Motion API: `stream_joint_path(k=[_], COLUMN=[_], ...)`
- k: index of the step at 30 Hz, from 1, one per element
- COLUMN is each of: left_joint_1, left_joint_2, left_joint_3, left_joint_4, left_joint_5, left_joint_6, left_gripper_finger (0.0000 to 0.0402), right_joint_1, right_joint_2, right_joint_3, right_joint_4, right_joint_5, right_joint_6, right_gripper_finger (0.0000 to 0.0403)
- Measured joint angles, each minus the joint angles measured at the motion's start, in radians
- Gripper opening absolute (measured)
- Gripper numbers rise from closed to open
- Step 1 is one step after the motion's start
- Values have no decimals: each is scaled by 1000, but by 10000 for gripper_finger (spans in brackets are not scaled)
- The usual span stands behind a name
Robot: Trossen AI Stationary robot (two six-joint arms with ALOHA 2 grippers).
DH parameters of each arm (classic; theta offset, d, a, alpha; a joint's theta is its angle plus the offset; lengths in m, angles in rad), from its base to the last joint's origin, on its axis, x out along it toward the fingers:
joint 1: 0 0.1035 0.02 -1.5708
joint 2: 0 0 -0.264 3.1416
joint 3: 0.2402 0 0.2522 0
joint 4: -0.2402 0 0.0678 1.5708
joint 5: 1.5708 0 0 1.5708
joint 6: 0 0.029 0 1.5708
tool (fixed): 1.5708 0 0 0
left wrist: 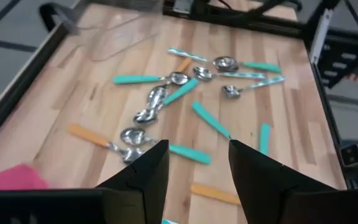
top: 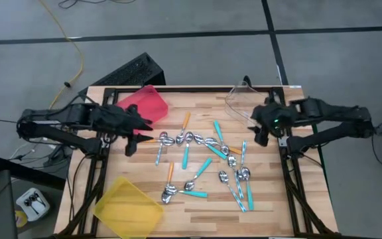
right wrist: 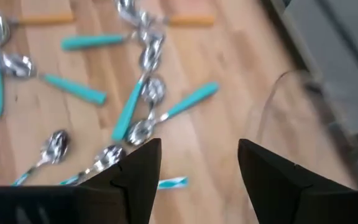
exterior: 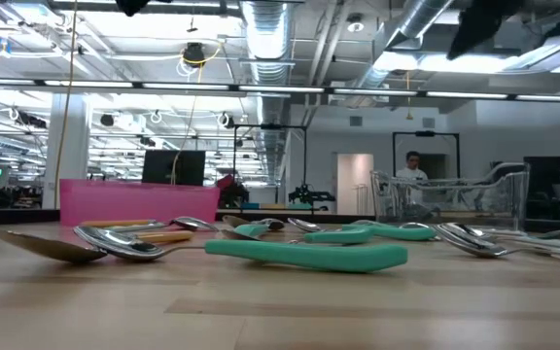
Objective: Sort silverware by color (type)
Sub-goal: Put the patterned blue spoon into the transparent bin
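Red bin, yellow bin and seemingly clear bin on table.

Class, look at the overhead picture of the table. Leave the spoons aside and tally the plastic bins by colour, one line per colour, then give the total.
red bin: 1
yellow bin: 1
clear bin: 1
Total: 3

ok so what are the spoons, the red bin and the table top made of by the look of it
Spoons: mirror-bright bowls, likely polished metal; handles in flat teal, orange or light blue, probably plastic. Red bin: translucent pinkish red with a smooth sheen, seemingly thin plastic. Table top: pale strips with visible grain, apparently varnished wood.
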Motion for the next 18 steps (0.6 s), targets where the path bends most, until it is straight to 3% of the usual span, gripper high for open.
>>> stream_joint_path(k=[7, 13, 18], left_joint_1=[-119, -188, -198], left_joint_2=[16, -6, -29], left_joint_3=[-4, -100, -183], left_joint_4=[85, 217, 293], left_joint_5=[-42, -104, -106], left_joint_6=[63, 95, 91], left_gripper_finger=[151, 151, 151], right_joint_1=[80, 164, 228], right_joint_2=[13, 13, 50], right_joint_3=[-192, -365, -413], right_joint_4=[105, 231, 187], right_joint_5=[-30, -4, 1], right_joint_6=[191, 563, 831], right_gripper_finger=[239, 229, 216])
